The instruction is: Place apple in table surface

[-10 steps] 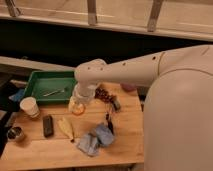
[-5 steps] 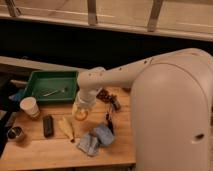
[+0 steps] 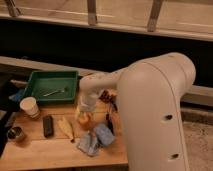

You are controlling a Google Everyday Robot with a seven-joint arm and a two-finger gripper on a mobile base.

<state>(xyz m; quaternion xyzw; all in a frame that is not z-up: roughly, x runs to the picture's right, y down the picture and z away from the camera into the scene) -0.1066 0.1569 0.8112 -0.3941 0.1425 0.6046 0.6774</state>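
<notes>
While the white arm reaches down, its hand [image 3: 86, 113] sits directly over the small yellow-orange apple [image 3: 85, 120]. The apple is low on the light wooden plank worktop [image 3: 45, 147]. Whether the hand grips it, I cannot tell.

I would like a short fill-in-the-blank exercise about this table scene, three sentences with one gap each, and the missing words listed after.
1. The gripper is directly above the ____, near the middle of the table surface.
2. A metal utensil lies inside the ____ tray at the back left of the table.
3. The paper cup stands ____ the tray, near the left edge of the table.

Missing words: apple; green; in front of
</notes>
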